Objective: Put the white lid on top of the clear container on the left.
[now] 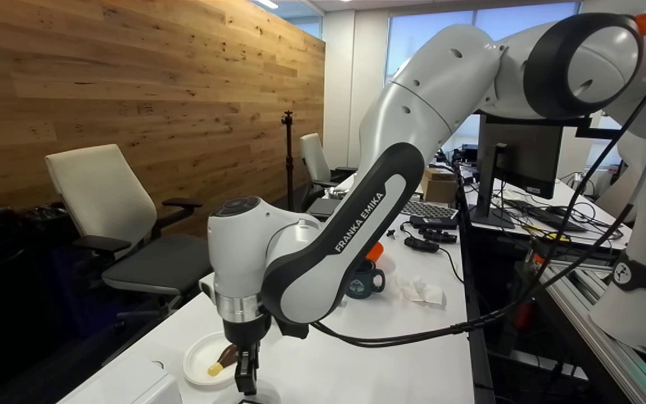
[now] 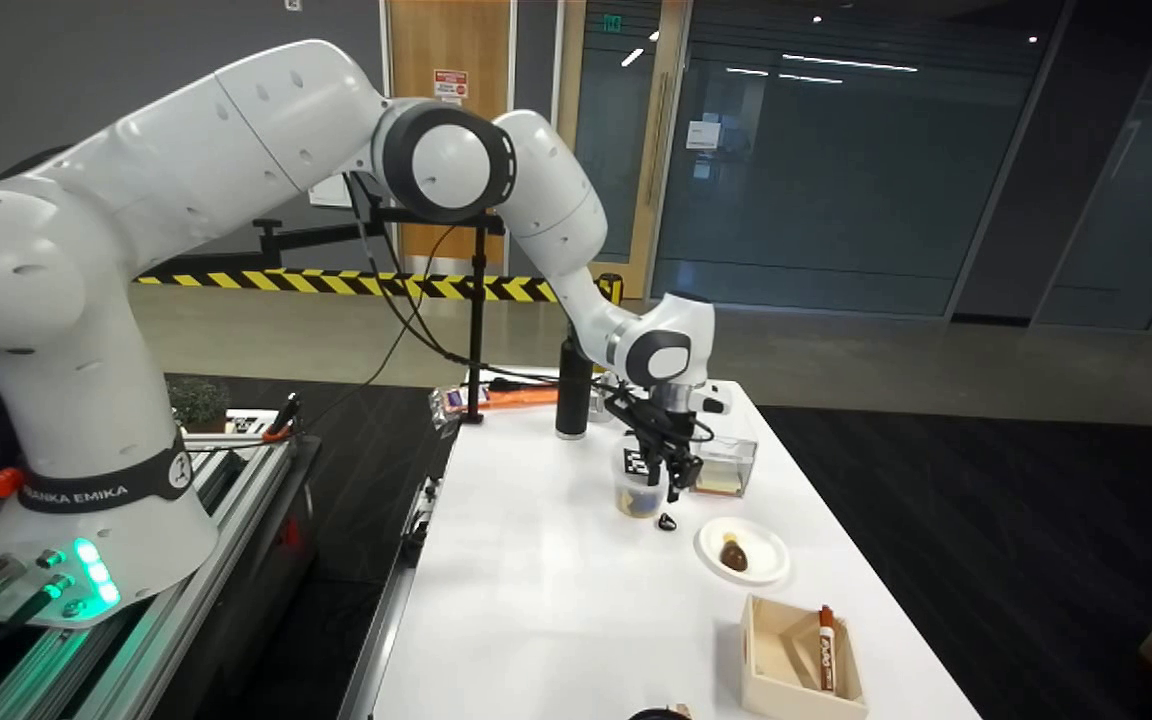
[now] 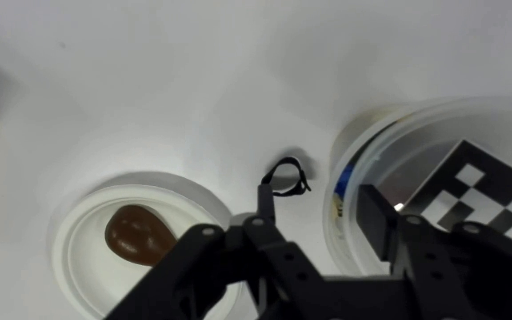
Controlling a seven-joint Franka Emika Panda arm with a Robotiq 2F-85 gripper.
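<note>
In an exterior view the lid (image 2: pixel 636 461) is atop the container (image 2: pixel 639 502); whether it is seated I cannot tell. My wrist view shows my gripper (image 3: pixel 316 200) with fingers apart, one tip overlapping the lid, the other outside the rim. There the lump (image 3: pixel 136 235) shows only brown; both exterior views add its yellow end. The pen (image 2: pixel 827 650) and the tissue (image 1: pixel 419 291) each show in an exterior view alone.
</note>
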